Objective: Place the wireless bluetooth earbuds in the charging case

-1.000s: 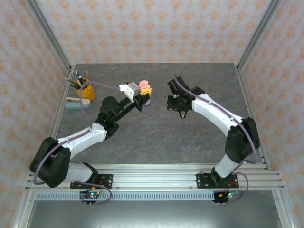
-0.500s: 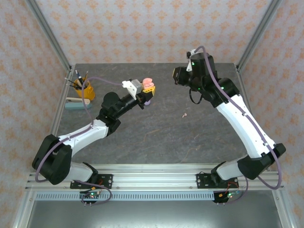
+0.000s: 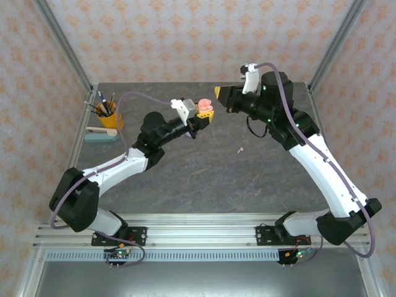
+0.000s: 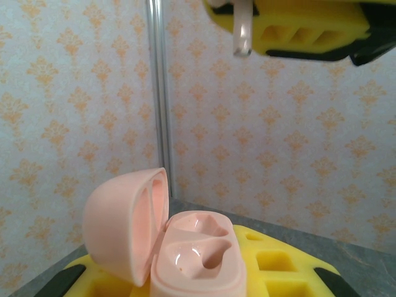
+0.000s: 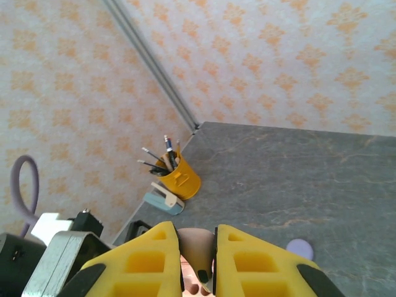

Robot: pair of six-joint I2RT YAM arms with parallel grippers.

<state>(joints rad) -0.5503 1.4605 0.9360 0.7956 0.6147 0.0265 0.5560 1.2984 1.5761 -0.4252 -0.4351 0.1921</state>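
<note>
**Task status.** We judge the insertion as not yet made. The charging case (image 4: 195,257) stands open, with its lid hinged back to the left. In the left wrist view both of its moulded wells look empty. We see one salmon-pink earbud (image 4: 242,31) in transit above the case. A second pink earbud (image 3: 239,150) lies loose on the table (image 3: 185,179), well apart from both arms. The right wrist view also shows a lilac round item (image 5: 300,249) on the table. We cannot tell whether it is a bud or a case. By our reading, all the seating work is left to do.

**Gripper state.** The left gripper (image 3: 206,111) is clamped on the base of the charging case and holds it raised off the table, wells facing up. The right gripper (image 3: 221,96) is closed on the salmon-pink earbud.

**Position of the earbud relative to the gripper.** In the right wrist view the bud sits in the narrow gap between the two yellow fingers (image 5: 151,253), near their tips. In the left wrist view its pale stem projects below the fingers and points down. The stem hangs above the open case and slightly to the right of the wells, near them but not touching.
</note>
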